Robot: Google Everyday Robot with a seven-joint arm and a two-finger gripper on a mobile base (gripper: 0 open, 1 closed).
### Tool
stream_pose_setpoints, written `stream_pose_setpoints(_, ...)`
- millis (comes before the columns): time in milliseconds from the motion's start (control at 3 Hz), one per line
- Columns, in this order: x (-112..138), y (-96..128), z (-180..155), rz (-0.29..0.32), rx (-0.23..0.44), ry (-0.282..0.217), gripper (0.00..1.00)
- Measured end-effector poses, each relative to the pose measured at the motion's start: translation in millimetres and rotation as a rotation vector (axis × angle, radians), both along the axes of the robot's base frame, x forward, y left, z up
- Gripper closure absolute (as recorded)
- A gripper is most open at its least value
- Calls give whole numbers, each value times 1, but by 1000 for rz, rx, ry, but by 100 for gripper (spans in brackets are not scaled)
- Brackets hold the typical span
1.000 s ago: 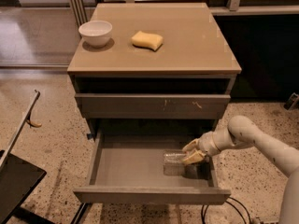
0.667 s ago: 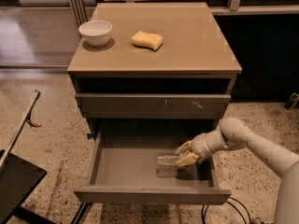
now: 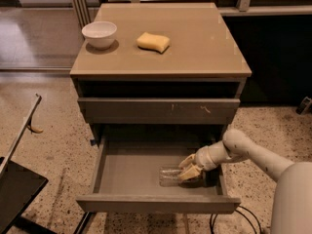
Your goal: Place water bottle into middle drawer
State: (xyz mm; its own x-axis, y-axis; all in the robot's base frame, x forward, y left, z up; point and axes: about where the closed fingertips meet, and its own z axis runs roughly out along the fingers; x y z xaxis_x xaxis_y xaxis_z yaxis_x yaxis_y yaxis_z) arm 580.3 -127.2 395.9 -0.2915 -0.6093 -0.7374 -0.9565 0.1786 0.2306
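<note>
Gripper [image 3: 189, 168] clamps crinkly clear water bottle [image 3: 169, 176] w/in middle drawer [image 3: 130, 172].

A white bowl [image 3: 99, 34] is seen at ten o'clock on the cabinet top [image 3: 195, 48], a yellow sponge [image 3: 153, 42] near centre; the water bottle [image 3: 169, 176] is clasped by the gripper [image 3: 190, 168] at four o'clock in the middle drawer [image 3: 131, 172].
</note>
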Motion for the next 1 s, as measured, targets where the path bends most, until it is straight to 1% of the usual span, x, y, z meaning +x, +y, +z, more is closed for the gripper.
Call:
stream_pose_setpoints(333,0,-2,-10,-16,16,12,58)
stream_pose_setpoints(1000,0,-2,-10,-16,16,12,12)
